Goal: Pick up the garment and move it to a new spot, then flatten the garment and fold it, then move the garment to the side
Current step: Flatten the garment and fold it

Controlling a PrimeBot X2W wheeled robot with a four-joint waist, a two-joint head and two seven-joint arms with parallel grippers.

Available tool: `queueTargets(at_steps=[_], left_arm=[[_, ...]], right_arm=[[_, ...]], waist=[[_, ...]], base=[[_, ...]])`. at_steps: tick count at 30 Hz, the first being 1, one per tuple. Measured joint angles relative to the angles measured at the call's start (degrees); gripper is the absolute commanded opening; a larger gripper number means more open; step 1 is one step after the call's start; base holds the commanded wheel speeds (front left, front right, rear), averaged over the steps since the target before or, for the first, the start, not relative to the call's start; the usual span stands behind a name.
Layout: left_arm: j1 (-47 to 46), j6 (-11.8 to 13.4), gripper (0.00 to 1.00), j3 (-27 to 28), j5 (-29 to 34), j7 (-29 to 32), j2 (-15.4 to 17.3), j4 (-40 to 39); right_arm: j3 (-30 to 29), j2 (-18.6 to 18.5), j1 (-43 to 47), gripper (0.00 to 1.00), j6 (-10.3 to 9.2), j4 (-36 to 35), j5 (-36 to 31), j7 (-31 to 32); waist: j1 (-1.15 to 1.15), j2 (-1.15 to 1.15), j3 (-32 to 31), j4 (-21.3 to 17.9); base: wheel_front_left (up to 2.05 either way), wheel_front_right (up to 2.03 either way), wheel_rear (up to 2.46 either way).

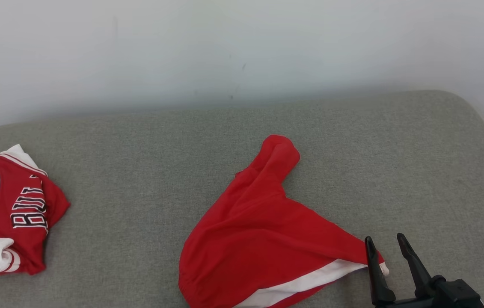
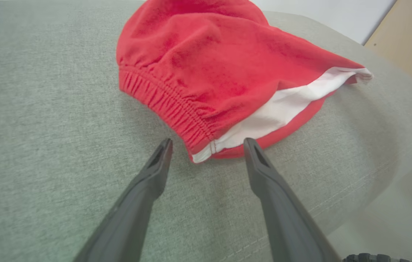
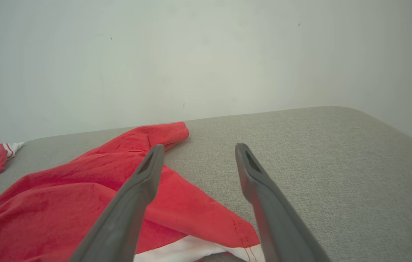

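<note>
You have before you a wide grey cushion of woven fabric (image 1: 139, 162). It has rounded far corners and stands against a plain white wall (image 1: 224, 51) along its far edge.

On the cushion, the red fleece garment with a white side stripe (image 1: 259, 231) lies crumpled at the near edge, a little to the right of the middle. One narrow end of it reaches toward the centre of the cushion. Its gathered elastic waistband (image 2: 162, 102) is at the near edge, and the white stripe runs from there to a pointed corner on the right side.

A red sports jersey with white trim and black letters (image 1: 15, 209) lies bunched at the left edge of the cushion, well apart from the garment.

The right gripper (image 1: 384, 238) is near the near right part of the cushion, and you can see its two dark fingers standing wide apart, holding nothing. In the right wrist view its left finger is over the red cloth and the pointed corner with the stripe lies low between the two fingers. You cannot tell if the finger touches the cloth.

The left gripper (image 2: 208, 142) is also wide open and grips nothing. In the left wrist view the end of the waistband, where the white stripe begins, lies just between its fingertips, close to the near edge. Whether the tips touch the fabric, the pictures do not let you decide.
</note>
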Motion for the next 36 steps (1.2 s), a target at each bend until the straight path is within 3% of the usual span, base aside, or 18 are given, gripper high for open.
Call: queueTargets(at_steps=[3, 4, 6, 7, 12, 22, 25, 29, 31, 36], left_arm=[[-1.8, 0.0, 1.0, -2.1, -0.96, 0.0, 0.4, 1.92], [-2.16, -0.01, 0.75, -2.66, -1.3, 0.0, 0.53, 2.49], [-3.03, -0.01, 0.11, -3.6, -1.68, 0.0, 1.0, 3.46], [-3.39, -0.01, 0.0, -3.38, -1.85, 0.0, 1.21, 3.44], [-4.63, -0.01, 0.0, -1.96, -2.9, -0.01, 2.86, 3.28], [-6.04, -0.01, 0.0, 2.03, -3.87, 0.0, 11.37, 0.34], [-5.81, -0.01, 0.0, 1.04, -4.75, -0.01, 12.28, 0.44], [-4.71, -0.01, 0.0, -0.13, -5.44, 0.0, 11.2, 1.18], [-4.33, -0.01, 1.0, 0.01, -5.46, -0.01, 10.2, 1.03], [-2.21, -0.01, 1.0, 2.07, -5.26, 0.0, 8.36, -0.42]], right_arm=[[-0.08, -0.04, -0.15, 1.0, 0.0, 0.14, 0.14, 0.0], [-0.11, -0.1, -0.16, 1.0, 0.0, 0.16, 0.16, 0.0], [-0.1, -0.16, -0.19, 1.0, 0.0, 0.24, 0.18, 0.0], [-0.12, -0.15, -0.2, 1.0, 0.0, 0.3, 0.19, 0.0], [-0.56, -0.13, -0.09, 1.0, 0.0, 0.32, 0.19, 0.0], [-0.37, -0.01, 0.52, 1.0, 0.0, 1.65, 0.32, 0.0], [-0.15, -0.01, 0.52, 1.0, 0.0, 2.43, 0.54, 0.0], [0.02, -0.04, 0.79, 1.0, 0.0, 3.19, 0.83, 0.0], [-0.29, -0.08, 1.25, 1.0, 0.0, 3.43, 1.01, 0.0], [-0.45, -0.21, 1.92, 1.0, 0.0, 3.56, 1.19, 0.0]], waist=[[0.0, 0.0, 0.16, -0.76], [0.0, 0.0, 0.21, -1.01], [0.0, 0.0, 0.28, -1.5], [0.0, 0.0, 0.3, -1.74], [0.0, 0.01, 0.18, -2.19], [0.0, 0.0, -0.6, -0.99], [0.0, 0.0, -0.84, -0.77], [0.0, 0.0, -1.14, -0.46], [0.0, 0.0, -1.31, -0.12], [0.0, 0.0, -1.83, 0.92]], base=[[0.0, 0.0, 0.0], [0.0, 0.0, 0.0], [0.0, 0.0, 0.0], [0.0, 0.0, 0.0], [0.0, 0.0, 0.0], [0.0, 0.0, 0.0], [0.0, 0.0, 0.0], [0.0, 0.0, 0.0], [0.0, 0.0, 0.0], [0.0, 0.0, 0.0]])
